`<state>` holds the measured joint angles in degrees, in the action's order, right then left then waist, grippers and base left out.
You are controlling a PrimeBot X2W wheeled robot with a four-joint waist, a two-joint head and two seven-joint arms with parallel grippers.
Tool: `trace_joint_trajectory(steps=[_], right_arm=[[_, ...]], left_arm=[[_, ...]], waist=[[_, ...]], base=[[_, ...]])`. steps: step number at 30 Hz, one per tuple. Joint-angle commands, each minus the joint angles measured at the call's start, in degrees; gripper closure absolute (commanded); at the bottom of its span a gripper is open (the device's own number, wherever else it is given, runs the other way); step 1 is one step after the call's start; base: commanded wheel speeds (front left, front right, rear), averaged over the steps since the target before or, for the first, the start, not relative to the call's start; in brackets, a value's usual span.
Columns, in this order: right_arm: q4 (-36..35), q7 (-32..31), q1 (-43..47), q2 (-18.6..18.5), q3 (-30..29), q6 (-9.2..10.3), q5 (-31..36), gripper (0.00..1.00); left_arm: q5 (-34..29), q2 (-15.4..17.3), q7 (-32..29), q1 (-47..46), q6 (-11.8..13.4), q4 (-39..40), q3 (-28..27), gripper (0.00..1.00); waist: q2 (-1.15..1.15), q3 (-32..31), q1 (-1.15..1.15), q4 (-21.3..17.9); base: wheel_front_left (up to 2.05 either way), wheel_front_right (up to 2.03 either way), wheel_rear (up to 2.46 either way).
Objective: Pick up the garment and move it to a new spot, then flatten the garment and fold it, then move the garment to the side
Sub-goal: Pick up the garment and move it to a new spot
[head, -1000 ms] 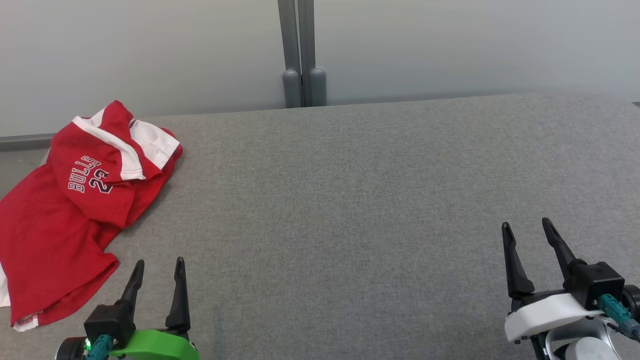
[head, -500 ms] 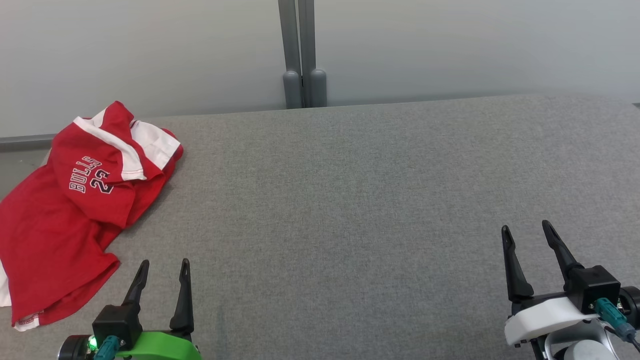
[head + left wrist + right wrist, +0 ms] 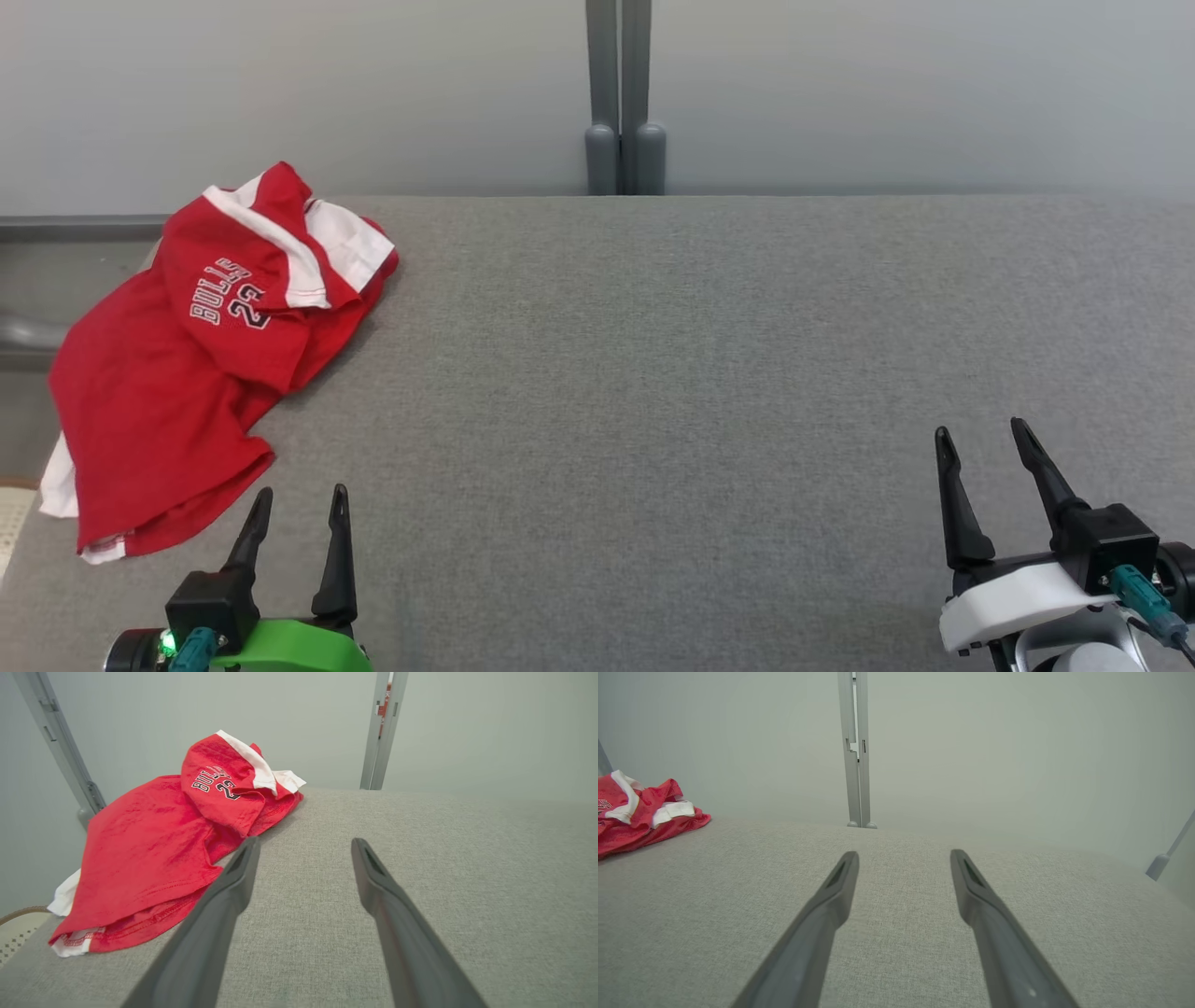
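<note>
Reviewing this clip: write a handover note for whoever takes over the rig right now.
Left gripper: open, empty, close to the garment's near hem.
Right gripper: open, empty, over the table's right side.
Red garment: crumpled at the left end of the grey table.
Done: nothing yet.
Left: pick up, relocate, flatten, fold, move aside.

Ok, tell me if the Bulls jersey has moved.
No. The Bulls jersey keeps its place against the table's far edge; the grey post shifted with it, so the camera turned.
</note>
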<state>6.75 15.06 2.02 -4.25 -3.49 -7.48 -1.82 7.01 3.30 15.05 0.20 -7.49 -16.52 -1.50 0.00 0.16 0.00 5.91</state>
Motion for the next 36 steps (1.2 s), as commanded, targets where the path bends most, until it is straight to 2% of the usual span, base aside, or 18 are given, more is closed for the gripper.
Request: trace_joint_trajectory(steps=[1,5,8,16,21,26,30,36], right_arm=[[-0.23,0.18,0.38,0.11,0.20,-0.03,-0.11,0.00],[-0.04,0.18,-0.01,0.21,1.19,-0.03,-0.16,0.00],[0.31,0.18,-0.89,0.13,2.29,-0.03,-0.23,0.00],[-0.17,0.18,-3.10,-0.84,3.61,-0.03,-0.06,0.00],[-1.41,0.18,-6.18,-2.06,4.38,-0.03,0.34,0.00],[-3.60,0.18,-12.68,-4.27,6.54,-0.03,1.03,0.00],[-5.64,0.18,-19.15,-6.42,9.14,-0.03,1.69,0.00],[-8.40,0.18,-26.18,-8.51,13.08,-0.03,2.60,0.00]], left_arm=[[0.24,0.03,0.20,0.24,0.01,0.02,-0.01,0.00],[0.31,-0.13,0.20,1.14,0.02,-0.17,-1.32,0.00],[-0.02,-0.19,0.20,1.49,0.01,-0.21,-2.33,0.00],[0.67,-0.30,0.20,-2.25,0.01,0.80,-2.34,0.00],[3.40,-0.35,0.19,-8.17,0.01,-0.55,0.75,0.00],[8.95,1.22,0.12,-20.19,0.01,-7.48,4.62,0.00],[12.02,4.73,-1.75,-32.93,0.01,-14.40,8.33,0.00],[18.26,8.51,-6.53,-47.96,0.01,-24.93,8.21,0.00]], waist=[[0.00,0.15,0.00,5.01],[0.00,0.22,0.00,9.86],[0.00,0.53,0.00,12.09],[0.00,4.05,0.00,13.56],[0.00,9.47,0.00,12.75],[0.00,19.10,0.00,10.23],[0.00,28.24,0.00,7.47],[0.00,37.53,0.00,3.42]], base=[[0.00,0.00,0.00],[0.00,0.00,0.00],[0.00,0.00,0.00],[0.00,0.00,0.00],[0.00,0.00,0.00],[0.00,0.00,0.00],[0.00,0.00,0.00],[0.00,0.00,0.00]])
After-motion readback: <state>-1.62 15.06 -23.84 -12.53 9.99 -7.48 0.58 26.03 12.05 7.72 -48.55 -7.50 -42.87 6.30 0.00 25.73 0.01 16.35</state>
